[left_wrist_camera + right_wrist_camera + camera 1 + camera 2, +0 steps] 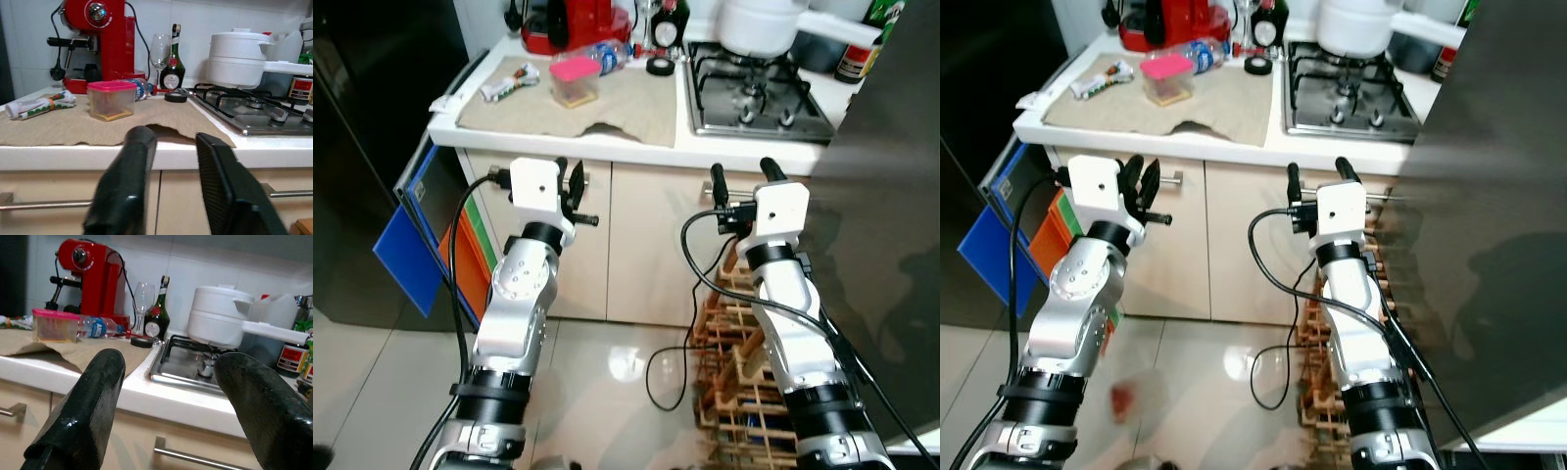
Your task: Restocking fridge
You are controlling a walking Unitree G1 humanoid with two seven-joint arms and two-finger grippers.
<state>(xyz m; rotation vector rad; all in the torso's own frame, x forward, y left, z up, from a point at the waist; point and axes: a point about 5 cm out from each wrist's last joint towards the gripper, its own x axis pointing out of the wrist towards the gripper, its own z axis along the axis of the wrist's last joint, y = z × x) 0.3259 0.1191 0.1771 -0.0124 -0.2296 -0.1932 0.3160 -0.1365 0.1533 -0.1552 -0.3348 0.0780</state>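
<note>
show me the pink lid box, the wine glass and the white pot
pink lid box (111,100), left wrist view, clear side wall
wine glass (160,49), left wrist view, bowl
white pot (218,323), right wrist view, body

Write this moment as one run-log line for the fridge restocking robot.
left hand: open, raised before counter | right hand: open, raised | pink-lidded container: on mat, untouched | water bottle: lying behind it

No legible text; labels on green bottle (172,74), water bottle (99,326) too blurred.

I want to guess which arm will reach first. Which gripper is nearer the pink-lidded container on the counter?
Left. The left gripper is raised above counter height in front of the pink-lidded container. The right gripper is off toward the stove side.
</note>
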